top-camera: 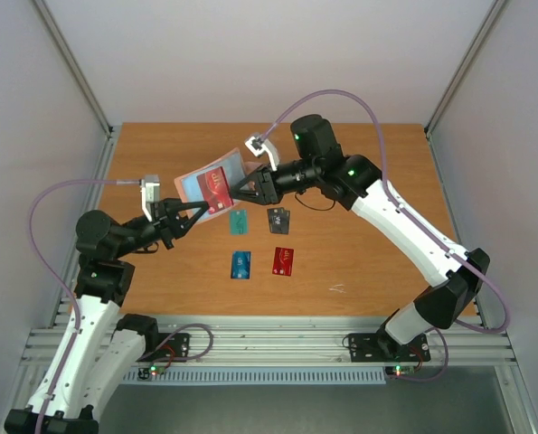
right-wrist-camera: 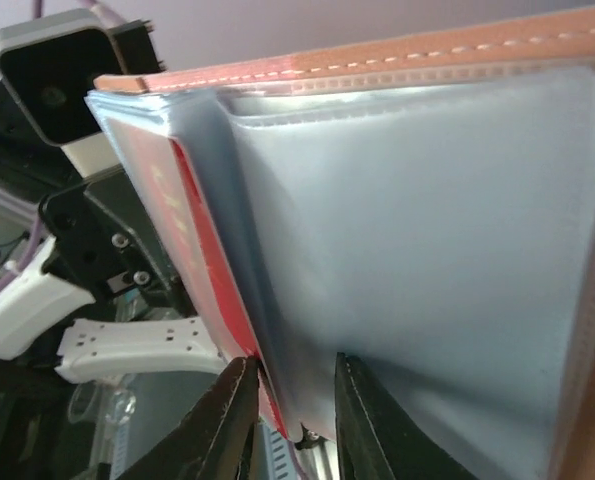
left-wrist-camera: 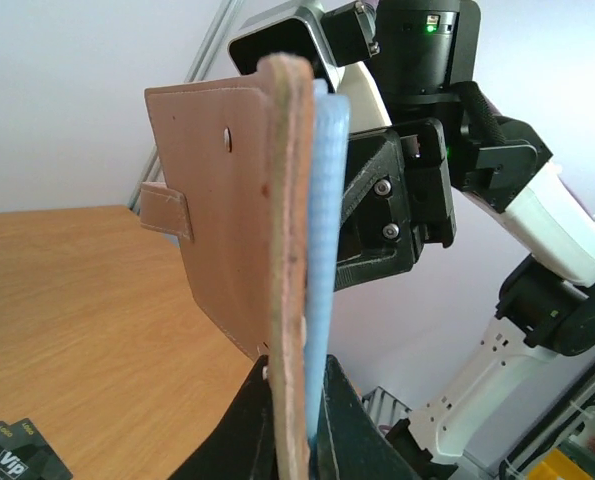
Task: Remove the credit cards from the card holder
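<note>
The card holder [top-camera: 193, 180] hangs in the air over the table's middle, pink-mauve outside [left-wrist-camera: 217, 200], pale blue-grey pockets inside [right-wrist-camera: 427, 220]. My left gripper [top-camera: 194, 213] is shut on its lower edge [left-wrist-camera: 302, 370]. A red card [top-camera: 217, 188] shows in a pocket [right-wrist-camera: 192, 250]. My right gripper [top-camera: 242, 189] straddles that pocket's edge [right-wrist-camera: 295, 365]. One finger touches the red card and a small gap is left at the other. Five credit cards lie on the table: teal [top-camera: 239, 221], two black [top-camera: 279, 220], blue [top-camera: 241, 264], red [top-camera: 284, 260].
The wooden table [top-camera: 377, 262] is walled by pale panels at the left, back and right. The black cards' corners show below the holder in the left wrist view. The right arm [left-wrist-camera: 417, 150] sits close behind the holder.
</note>
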You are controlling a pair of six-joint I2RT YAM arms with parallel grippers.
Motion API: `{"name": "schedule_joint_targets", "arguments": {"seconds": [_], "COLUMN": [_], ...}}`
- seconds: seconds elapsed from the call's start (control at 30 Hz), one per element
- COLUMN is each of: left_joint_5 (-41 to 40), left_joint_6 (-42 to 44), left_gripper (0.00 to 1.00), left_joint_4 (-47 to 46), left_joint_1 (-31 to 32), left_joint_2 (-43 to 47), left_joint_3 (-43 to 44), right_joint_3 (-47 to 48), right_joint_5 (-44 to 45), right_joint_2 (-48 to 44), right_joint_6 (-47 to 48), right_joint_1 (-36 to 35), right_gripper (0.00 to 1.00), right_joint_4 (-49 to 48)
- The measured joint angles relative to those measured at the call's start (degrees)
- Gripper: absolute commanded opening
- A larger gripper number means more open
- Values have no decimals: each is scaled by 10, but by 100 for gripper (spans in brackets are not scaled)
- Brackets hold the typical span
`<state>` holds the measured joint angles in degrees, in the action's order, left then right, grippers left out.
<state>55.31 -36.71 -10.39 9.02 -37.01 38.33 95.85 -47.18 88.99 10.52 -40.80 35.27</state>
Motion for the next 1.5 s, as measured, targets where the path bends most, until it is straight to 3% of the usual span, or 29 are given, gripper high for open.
{"name": "schedule_joint_targets", "arguments": {"seconds": [0.1,0.23,0.37,0.47,0.6,0.87,0.97,1.33,1.5], "left_joint_5": [12,19,23,22,21,18,16,6,-11], "left_joint_6": [-19,-29,-36,-38,-44,-51,-53,-48,-43], "left_gripper": [0,0,0,17,22,15,1,0,0], "left_joint_4": [-13,-19,-23,-23,-24,-25,-24,-17,-9], "left_joint_1": [-1,0,-1,-3,-2,-2,-2,2,-4], "left_joint_2": [-1,-1,-1,-1,-1,1,2,3,7], "left_joint_3": [0,0,0,0,-1,-4,-6,-7,-9], "right_joint_3": [4,5,8,10,11,11,11,11,5], "right_joint_5": [-29,-62,-81,-86,-90,-91,-91,-93,-85], "right_joint_2": [0,0,1,1,1,-2,-7,-17,-40], "right_joint_6": [2,3,6,6,7,18,24,47,55], "right_joint_1": [0,-2,-3,-2,-1,10,18,31,78], "right_gripper": [17,3,1,1,1,1,1,1,1], "right_joint_4": [-2,-2,-3,-3,-1,19,32,64,93]}}
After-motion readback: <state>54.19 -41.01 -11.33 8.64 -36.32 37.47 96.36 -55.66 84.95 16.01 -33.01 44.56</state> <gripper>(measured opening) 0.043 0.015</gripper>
